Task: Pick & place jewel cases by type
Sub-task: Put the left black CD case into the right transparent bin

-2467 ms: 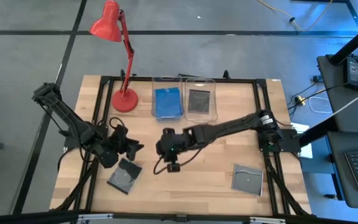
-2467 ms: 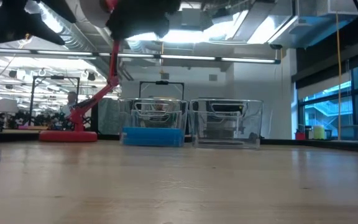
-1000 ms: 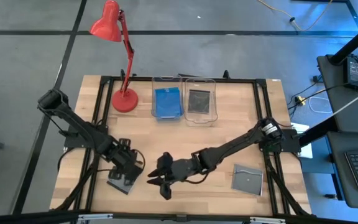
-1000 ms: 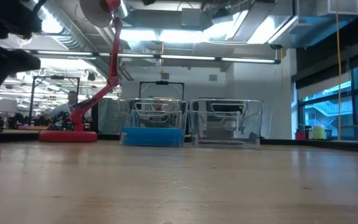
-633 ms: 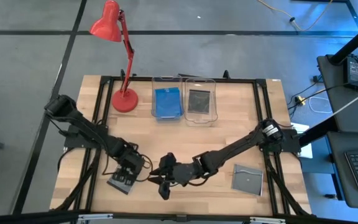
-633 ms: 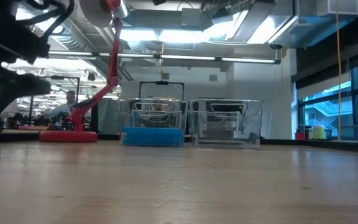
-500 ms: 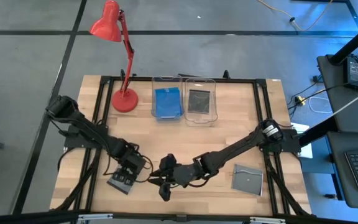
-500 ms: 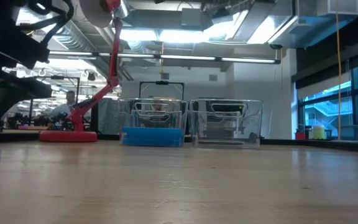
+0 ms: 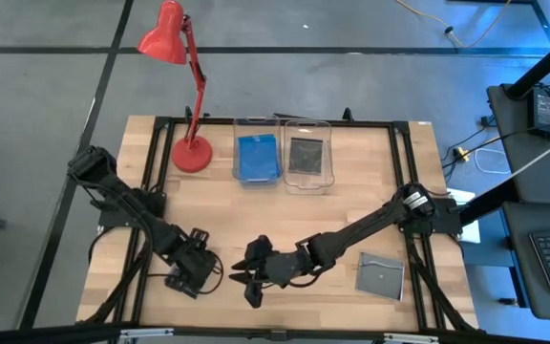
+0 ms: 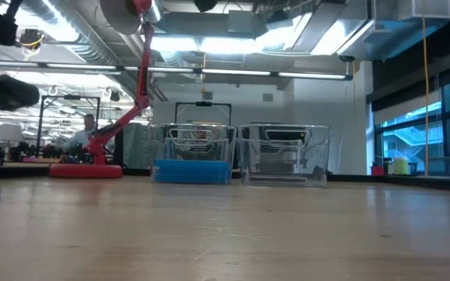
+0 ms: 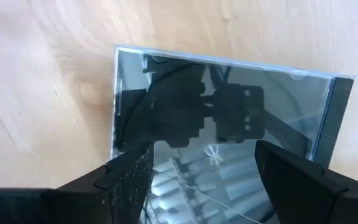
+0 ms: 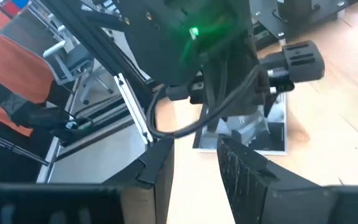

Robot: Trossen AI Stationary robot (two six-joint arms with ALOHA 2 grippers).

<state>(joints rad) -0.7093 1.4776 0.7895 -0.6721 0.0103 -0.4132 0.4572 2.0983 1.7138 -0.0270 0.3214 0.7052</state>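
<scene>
A smoky grey jewel case lies flat on the table's near-left part, and its clear lid fills the left wrist view. My left gripper is open right above it, pointing down, one finger over each side of the case. My right gripper is open and raised near the table's near edge, just right of that case, and holds nothing. A second grey case lies flat at near right. Blue cases and a grey case lie in the two bins. My left gripper stands open over the grey case's lid, coming from above and pointing down. The case lies flat on the table. I cannot tell whether the fingertips touch it.
Two clear bins stand side by side at the table's far middle. A red desk lamp stands left of them. The right wrist view shows the left arm close ahead and a person's orange sleeve beyond the table.
My left gripper has moved toward the table's near edge and down, and now covers most of the grey case it was beside. The case has not moved. My right gripper has moved toward the near edge.
</scene>
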